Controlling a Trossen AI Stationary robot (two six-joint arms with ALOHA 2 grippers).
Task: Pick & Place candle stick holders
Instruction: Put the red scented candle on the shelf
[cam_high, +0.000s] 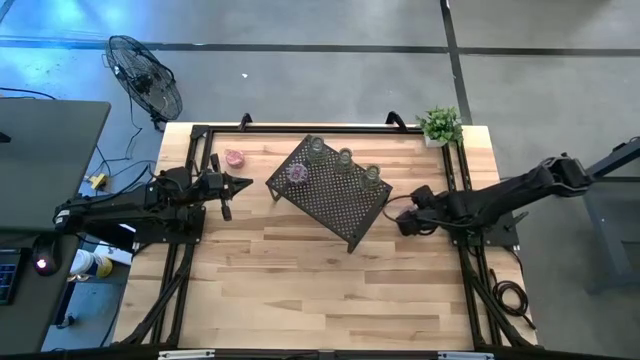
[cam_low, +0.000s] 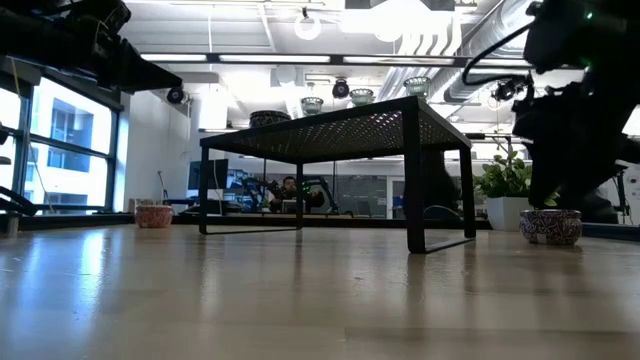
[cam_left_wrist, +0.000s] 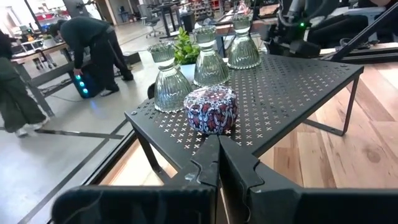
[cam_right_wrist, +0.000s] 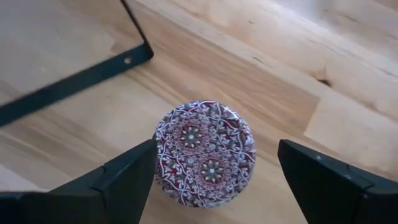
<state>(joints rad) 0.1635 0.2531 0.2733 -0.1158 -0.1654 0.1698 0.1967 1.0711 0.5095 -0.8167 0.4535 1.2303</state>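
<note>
Pale wood table (cam_high: 300, 290) under both arms, black perforated rack (cam_high: 340, 205) set at a slant near its middle and used as the reference for every place below.

Well left of the rack: left gripper (cam_high: 238, 182), raised, pointing at the rack's left corner, fingers pressed together and holding nothing. Just beyond it, left of the rack on bare wood: pink cup (cam_high: 235, 158), upright, apart from the fingers.

On the rack's top, at its left corner: purple patterned cup (cam_left_wrist: 211, 110), upright. Beside it, along the rack's far edge: row of three pale glass holders (cam_left_wrist: 208, 62), upright on flared bases, close together.

Just right of the rack, on the wood beside its right leg: sixth cup (cam_low: 551, 226), red, white and blue pattern, low and round, upright. Right gripper (cam_high: 403, 222) directly above it, looking down on its top face, fingers spread wide, one on each side, a clear gap from only the right one to the cup wall, not yet touching.

Behind the rack's right end, at the table's far corner: small potted plant (cam_high: 441, 125), well away from both arms.

Key relation: patterned cup off centre between the right jaws, straight below them. Short axis vertical, round in plan, so no better or worse angle of approach. Right arm much the nearer. Probable next need: lower a little, close evenly on the wall, lift clear of the rack leg.
</note>
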